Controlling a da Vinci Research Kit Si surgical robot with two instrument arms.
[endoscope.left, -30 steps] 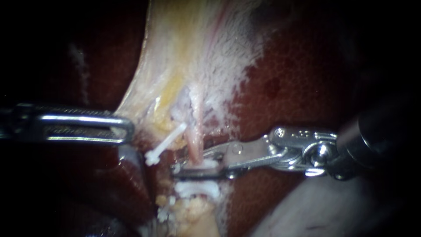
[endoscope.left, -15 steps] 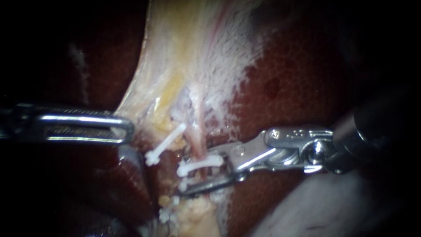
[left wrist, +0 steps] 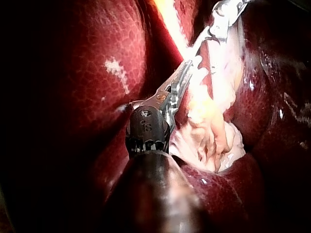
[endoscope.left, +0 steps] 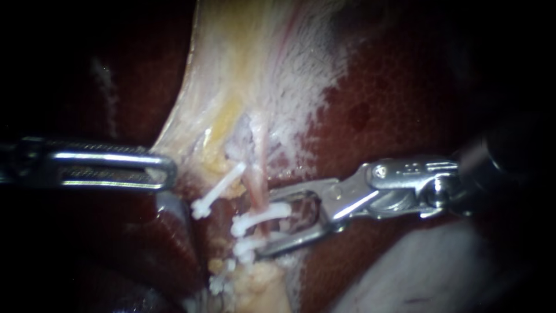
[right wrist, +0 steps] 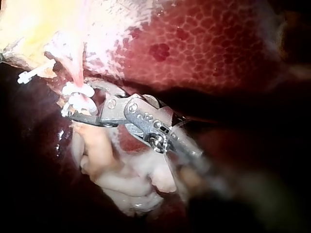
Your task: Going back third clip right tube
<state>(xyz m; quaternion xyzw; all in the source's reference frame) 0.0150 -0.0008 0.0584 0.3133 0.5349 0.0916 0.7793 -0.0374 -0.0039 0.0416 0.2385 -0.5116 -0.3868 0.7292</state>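
Note:
The pink right tube (endoscope.left: pixel 258 184) runs down from the pale gallbladder tissue (endoscope.left: pixel 243 69). Two white clips (endoscope.left: pixel 262 214) (endoscope.left: pixel 248 248) sit across it, one below the other. My right instrument (endoscope.left: pixel 267 222) comes in from the right with its jaws open, the upper clip lying in the gap without being gripped. In the right wrist view the same clips (right wrist: pixel 77 91) lie at the open jaws' tips (right wrist: pixel 77 108). Another white clip (endoscope.left: pixel 218 189) crosses the tissue to the left. My left instrument (endoscope.left: pixel 165 171) holds the pale tissue edge, jaws shut on it (left wrist: pixel 188 77).
Dark red liver (endoscope.left: pixel 394 104) lies behind and to the right of the tube. Yellowish fatty tissue (endoscope.left: pixel 255 284) with another small white clip (endoscope.left: pixel 217 284) sits below the clips. A pale lobe (endoscope.left: pixel 440 272) lies under my right instrument's shaft.
My right instrument's jaws, closed across the tube a second ago, have opened and drawn back to the right, leaving a white clip on the tube. My left instrument has not moved.

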